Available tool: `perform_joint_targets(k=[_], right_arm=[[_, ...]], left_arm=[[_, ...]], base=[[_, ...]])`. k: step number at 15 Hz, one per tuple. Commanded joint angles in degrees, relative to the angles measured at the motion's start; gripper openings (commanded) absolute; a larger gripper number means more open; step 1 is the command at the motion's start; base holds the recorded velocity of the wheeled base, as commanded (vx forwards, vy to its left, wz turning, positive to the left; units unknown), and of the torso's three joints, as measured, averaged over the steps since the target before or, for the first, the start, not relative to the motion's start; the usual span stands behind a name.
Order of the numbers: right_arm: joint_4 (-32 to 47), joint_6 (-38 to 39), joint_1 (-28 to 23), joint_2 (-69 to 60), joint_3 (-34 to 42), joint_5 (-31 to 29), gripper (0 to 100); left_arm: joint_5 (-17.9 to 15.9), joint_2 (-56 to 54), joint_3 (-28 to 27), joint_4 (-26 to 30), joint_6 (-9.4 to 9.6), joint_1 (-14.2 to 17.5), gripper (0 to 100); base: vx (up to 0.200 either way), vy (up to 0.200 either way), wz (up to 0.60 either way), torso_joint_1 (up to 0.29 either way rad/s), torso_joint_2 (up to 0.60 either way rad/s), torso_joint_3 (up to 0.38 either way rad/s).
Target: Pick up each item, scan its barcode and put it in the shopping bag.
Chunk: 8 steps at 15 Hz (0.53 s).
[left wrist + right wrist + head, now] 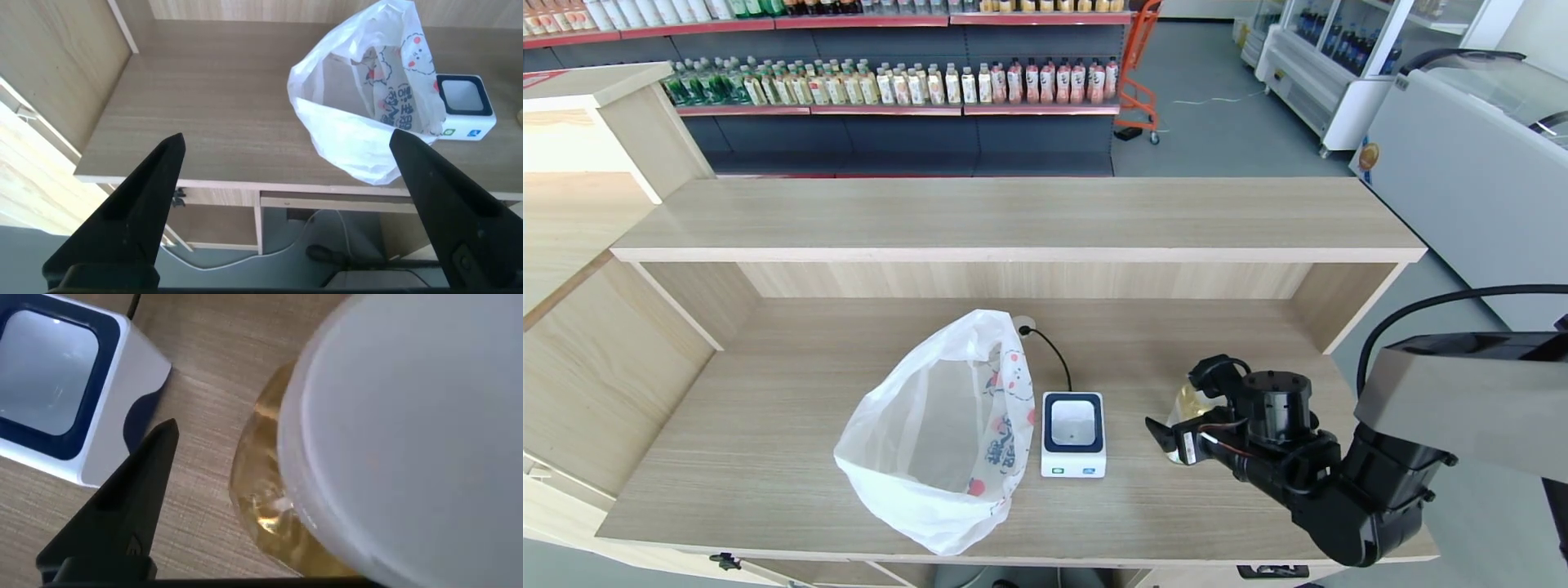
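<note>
A clear bottle of amber liquid with a white lid stands on the wooden counter, right of the scanner. My right gripper is down around it and open. One finger sits apart from the bottle's side, and the lid hides the other. The white and blue scanner lies flat beside the open white shopping bag. My left gripper hangs open and holds nothing, in front of the counter, left of the bag.
A raised ledge and wooden side walls close in the counter at the back and sides. The scanner's black cable runs to the back. Bare counter lies left of the bag. Drink shelves stand behind.
</note>
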State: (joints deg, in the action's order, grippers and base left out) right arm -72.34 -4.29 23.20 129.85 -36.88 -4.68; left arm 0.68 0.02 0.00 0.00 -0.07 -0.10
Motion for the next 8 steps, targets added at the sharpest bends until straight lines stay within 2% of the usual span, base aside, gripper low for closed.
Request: perform_joint_targets(k=[1,7,8], right_arm=[[0.0,0.07,0.36,1.81,-1.71,0.02,100],[0.0,0.34,1.15,3.21,-5.49,0.11,100],[0.0,0.34,1.15,2.86,-5.84,0.11,0]], left_arm=[[0.02,-0.02,0.0,0.0,-0.01,0.01,100],[0.02,-0.02,0.0,0.0,-0.01,0.01,100],[0.02,-0.02,0.0,0.0,-0.01,0.01,100]], base=[[0.0,0.0,0.0,0.0,0.0,0.0],[0.0,0.0,0.0,0.0,0.0,0.0],[0.0,0.0,0.0,0.0,0.0,0.0]])
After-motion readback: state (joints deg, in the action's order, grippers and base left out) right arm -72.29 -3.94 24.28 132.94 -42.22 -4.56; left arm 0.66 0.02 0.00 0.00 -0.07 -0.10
